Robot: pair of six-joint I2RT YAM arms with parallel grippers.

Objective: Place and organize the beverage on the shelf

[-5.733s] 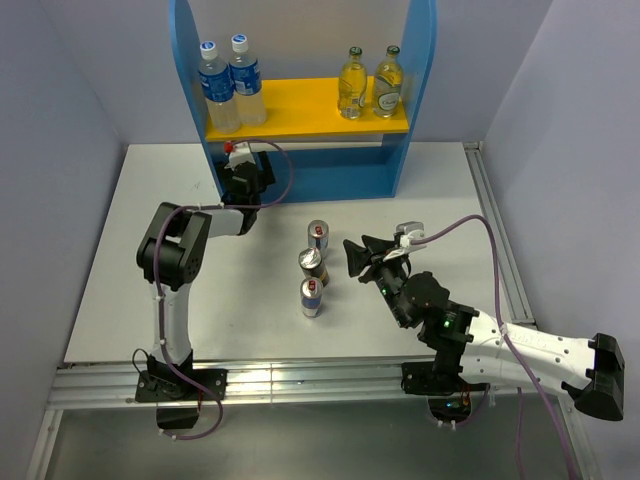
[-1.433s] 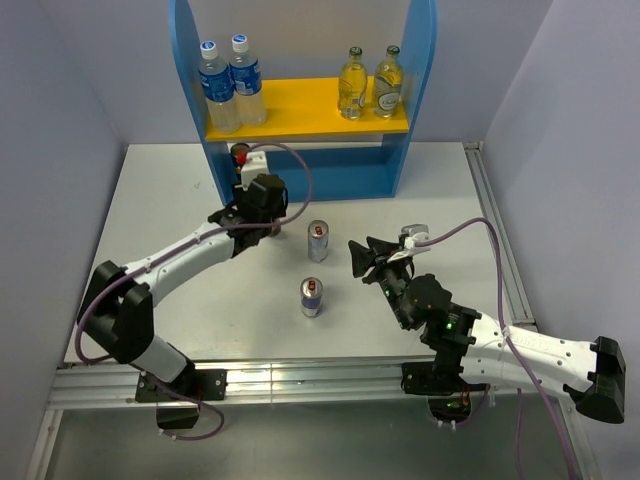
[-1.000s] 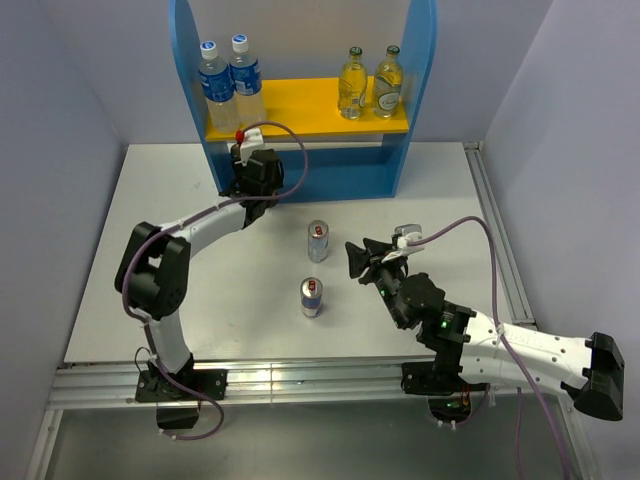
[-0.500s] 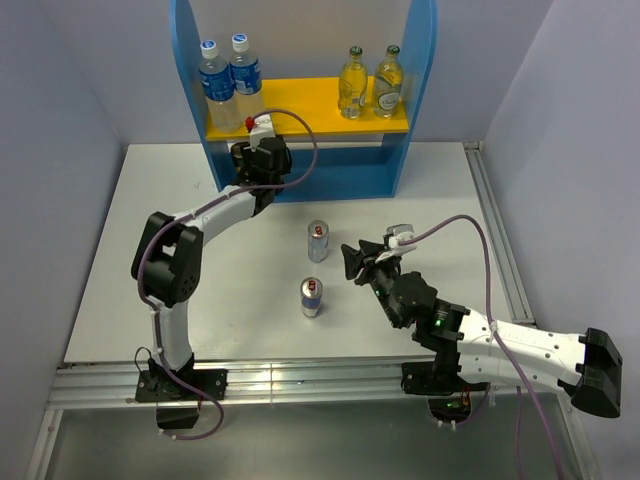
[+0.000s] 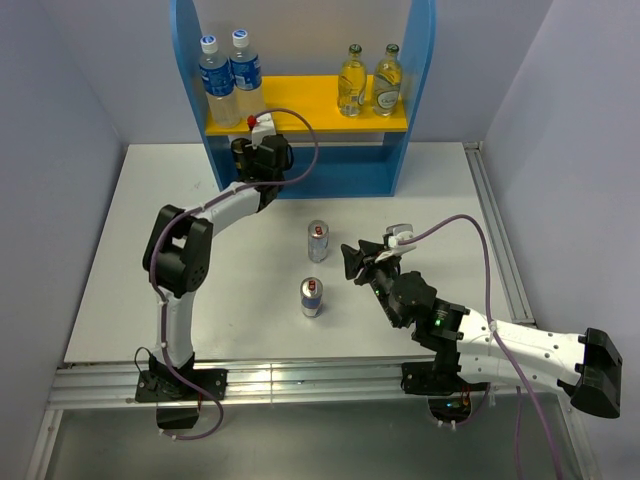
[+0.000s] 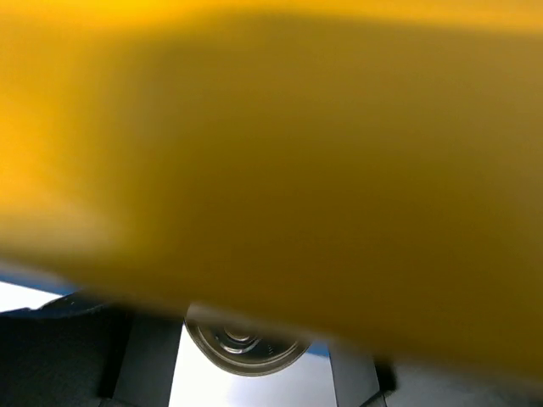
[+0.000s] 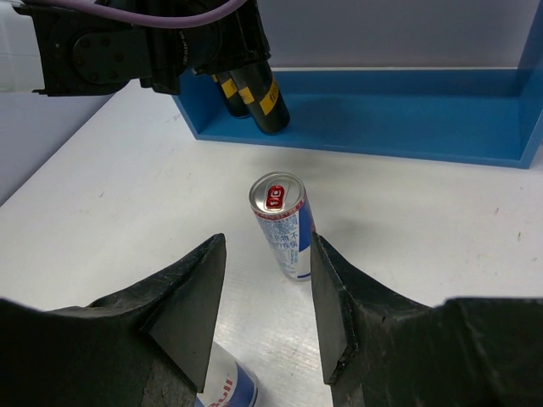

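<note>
The shelf [image 5: 420, 70] stands at the back of the table, with two green-capped glass bottles [image 5: 368, 82] on the right of its yellow board. My left gripper [image 5: 260, 160] reaches under that board at the lower level's left end, shut on a dark gold-topped can [image 6: 244, 346]. In the right wrist view that dark can [image 7: 270, 106] sits on the blue base [image 7: 407, 119] beside a second dark can [image 7: 231, 91]. Two silver-blue cans [image 5: 318, 240] [image 5: 312, 296] stand on the table. My right gripper [image 5: 352, 263] is open and empty, facing the farther silver-blue can [image 7: 287, 227].
Two clear water bottles with white caps [image 5: 230, 80] stand on the left of the yellow board. A metal rail [image 5: 495, 230] runs along the table's right edge. Grey walls close in both sides.
The dark can that stood between the silver-blue cans has been carried by my left gripper to the shelf's lower level. My right gripper has stayed nearly still.
</note>
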